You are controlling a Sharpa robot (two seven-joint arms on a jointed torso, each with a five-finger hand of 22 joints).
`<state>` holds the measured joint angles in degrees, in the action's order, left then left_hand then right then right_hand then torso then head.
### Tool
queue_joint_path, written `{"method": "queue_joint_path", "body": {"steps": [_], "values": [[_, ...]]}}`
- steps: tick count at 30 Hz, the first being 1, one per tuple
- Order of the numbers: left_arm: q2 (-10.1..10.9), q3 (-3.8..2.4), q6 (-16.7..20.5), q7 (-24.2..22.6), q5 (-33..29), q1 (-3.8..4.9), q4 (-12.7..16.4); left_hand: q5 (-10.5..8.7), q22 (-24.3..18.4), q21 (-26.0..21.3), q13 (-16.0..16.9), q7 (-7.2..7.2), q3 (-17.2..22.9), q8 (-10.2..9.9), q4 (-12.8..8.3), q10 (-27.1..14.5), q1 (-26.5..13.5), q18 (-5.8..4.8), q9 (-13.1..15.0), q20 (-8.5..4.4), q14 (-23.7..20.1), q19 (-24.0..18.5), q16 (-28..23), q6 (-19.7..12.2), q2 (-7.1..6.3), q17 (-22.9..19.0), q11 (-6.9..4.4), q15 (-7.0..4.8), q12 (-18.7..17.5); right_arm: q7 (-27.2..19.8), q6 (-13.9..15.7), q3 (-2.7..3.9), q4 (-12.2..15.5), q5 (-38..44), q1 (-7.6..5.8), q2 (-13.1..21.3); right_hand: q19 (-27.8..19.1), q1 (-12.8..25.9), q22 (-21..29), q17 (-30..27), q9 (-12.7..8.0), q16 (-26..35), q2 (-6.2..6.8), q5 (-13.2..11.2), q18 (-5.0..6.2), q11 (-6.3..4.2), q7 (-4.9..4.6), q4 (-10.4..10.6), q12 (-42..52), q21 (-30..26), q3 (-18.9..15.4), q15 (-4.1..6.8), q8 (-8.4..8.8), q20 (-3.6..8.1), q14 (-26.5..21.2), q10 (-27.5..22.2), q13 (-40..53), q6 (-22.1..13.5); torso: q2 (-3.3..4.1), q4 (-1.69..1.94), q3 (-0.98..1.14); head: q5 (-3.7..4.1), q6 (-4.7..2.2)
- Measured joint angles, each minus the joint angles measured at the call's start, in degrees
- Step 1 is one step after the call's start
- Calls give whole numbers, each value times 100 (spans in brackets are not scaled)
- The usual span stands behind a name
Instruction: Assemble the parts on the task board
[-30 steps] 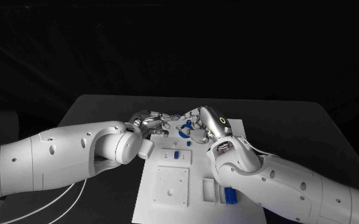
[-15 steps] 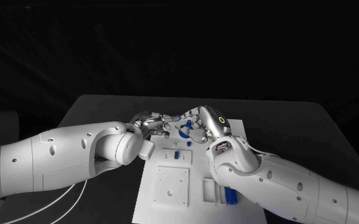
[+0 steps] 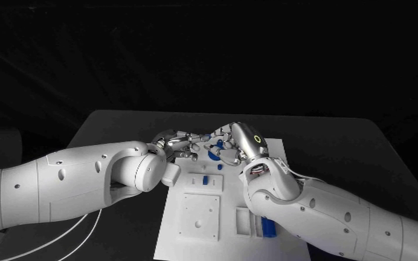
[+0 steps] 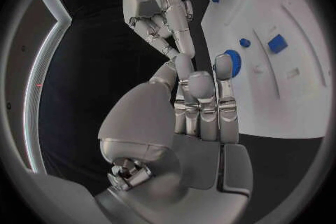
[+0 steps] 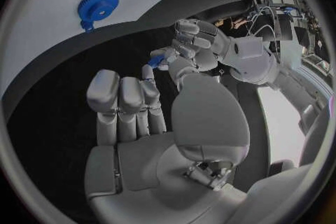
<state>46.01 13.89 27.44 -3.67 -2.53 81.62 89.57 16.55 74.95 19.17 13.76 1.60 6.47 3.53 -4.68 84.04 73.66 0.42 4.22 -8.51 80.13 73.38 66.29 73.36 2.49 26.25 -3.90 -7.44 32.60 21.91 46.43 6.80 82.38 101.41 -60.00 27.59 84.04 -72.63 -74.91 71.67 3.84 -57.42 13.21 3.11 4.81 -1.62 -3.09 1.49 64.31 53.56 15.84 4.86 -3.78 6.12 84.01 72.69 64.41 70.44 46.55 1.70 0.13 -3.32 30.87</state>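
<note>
Two silver hands meet above the far end of the white task board (image 3: 202,212), fingertips nearly touching. The left hand (image 5: 199,47) pinches a small blue part (image 5: 155,60) at its fingertips, clear of the board. The right hand (image 5: 150,123) holds nothing, its fingers extended and a little apart, the thumb set away from them. On the board near the hands lies a blue gear (image 5: 97,4); further blue pieces (image 3: 205,180) sit in recesses nearer the robot.
</note>
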Motion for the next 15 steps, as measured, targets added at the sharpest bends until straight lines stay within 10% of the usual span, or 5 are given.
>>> {"method": "queue_joint_path", "body": {"steps": [15], "values": [[-27, 6, -111, 139, 6, -5, 16, 3, -1, 0, 12, 3, 31, -2, 2, 1, -1, 0, -7, 21, -4, -21, -22, 4, -2, -17, 1, -1, -70, 28, 13, 6, -68, 17, -12, -89, 0, 0, 0, 8, -18, 0, 0, 0, 0, 11, 0, 0, 0, -23, 0, 0, 31, 0, 0, -12, 8, 0, 0, 0, -4, 3, 15]]}}
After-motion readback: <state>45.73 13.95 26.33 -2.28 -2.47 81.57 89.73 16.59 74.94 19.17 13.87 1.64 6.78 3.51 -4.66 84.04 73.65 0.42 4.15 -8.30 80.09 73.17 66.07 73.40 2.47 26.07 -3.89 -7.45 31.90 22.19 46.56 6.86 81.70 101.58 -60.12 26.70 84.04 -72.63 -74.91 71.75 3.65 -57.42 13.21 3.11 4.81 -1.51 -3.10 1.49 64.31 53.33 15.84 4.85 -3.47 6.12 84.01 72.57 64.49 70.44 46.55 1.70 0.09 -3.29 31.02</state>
